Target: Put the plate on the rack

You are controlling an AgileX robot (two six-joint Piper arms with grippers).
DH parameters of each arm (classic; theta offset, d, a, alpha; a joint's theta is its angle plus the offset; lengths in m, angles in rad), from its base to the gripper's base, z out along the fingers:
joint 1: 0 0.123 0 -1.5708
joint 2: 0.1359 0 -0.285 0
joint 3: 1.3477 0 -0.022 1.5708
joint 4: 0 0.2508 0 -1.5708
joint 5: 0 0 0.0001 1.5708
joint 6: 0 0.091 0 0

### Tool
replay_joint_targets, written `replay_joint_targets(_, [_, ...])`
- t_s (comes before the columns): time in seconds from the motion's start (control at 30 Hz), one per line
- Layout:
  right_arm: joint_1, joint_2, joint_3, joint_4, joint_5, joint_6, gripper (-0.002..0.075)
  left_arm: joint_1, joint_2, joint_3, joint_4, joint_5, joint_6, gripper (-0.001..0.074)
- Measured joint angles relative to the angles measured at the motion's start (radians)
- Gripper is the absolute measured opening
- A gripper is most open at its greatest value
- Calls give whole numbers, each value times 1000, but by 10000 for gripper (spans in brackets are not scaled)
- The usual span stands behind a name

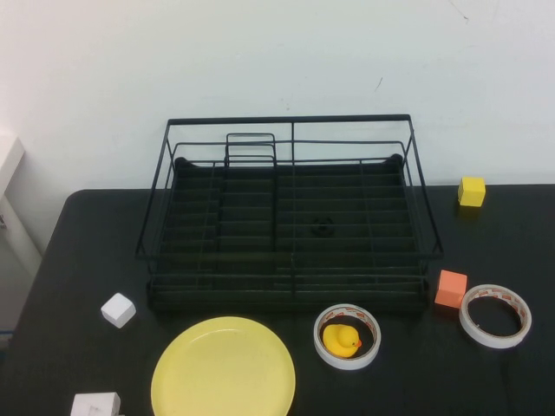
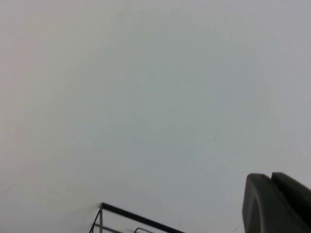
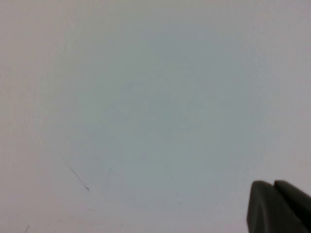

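Observation:
The pale-yellow plate [image 1: 224, 367] lies flat on the black table near the front edge, left of centre. The black wire rack [image 1: 290, 217] stands behind it in the middle of the table and holds nothing. Neither arm shows in the high view. My left gripper [image 2: 270, 175] shows only in the left wrist view, shut and empty, facing the white wall with a top corner of the rack [image 2: 114, 211] below it. My right gripper [image 3: 273, 183] shows only in the right wrist view, shut and empty, facing the bare wall.
A tape roll [image 1: 347, 335] with a small yellow duck [image 1: 341, 339] inside lies right of the plate. Another tape roll [image 1: 495, 315], an orange cube [image 1: 450, 289] and a yellow cube [image 1: 472, 191] are at the right. White blocks [image 1: 118, 309] [image 1: 95, 405] lie at the left.

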Motion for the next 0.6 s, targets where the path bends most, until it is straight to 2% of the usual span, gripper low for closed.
replay_joint_targets(0.1, [0,0,-113,0,171,-25,0,0,18,-125,0,131,47,-2])
replay_joint_targets(0.23, [0,43,-263,-8,374,-88,0,0,148,-278,16,295,143,-2])
replay_joint_targets(0.4, [0,193,-359,0,597,-133,0,0,335,-347,9,440,184,-3])
replay_joint_targets(0.5, [0,303,-361,121,723,-156,0,0,462,-348,-27,510,165,-2])
replay_joint_targets(0.6, [0,416,-361,311,813,-306,-1,0,622,-348,-86,565,153,-2])
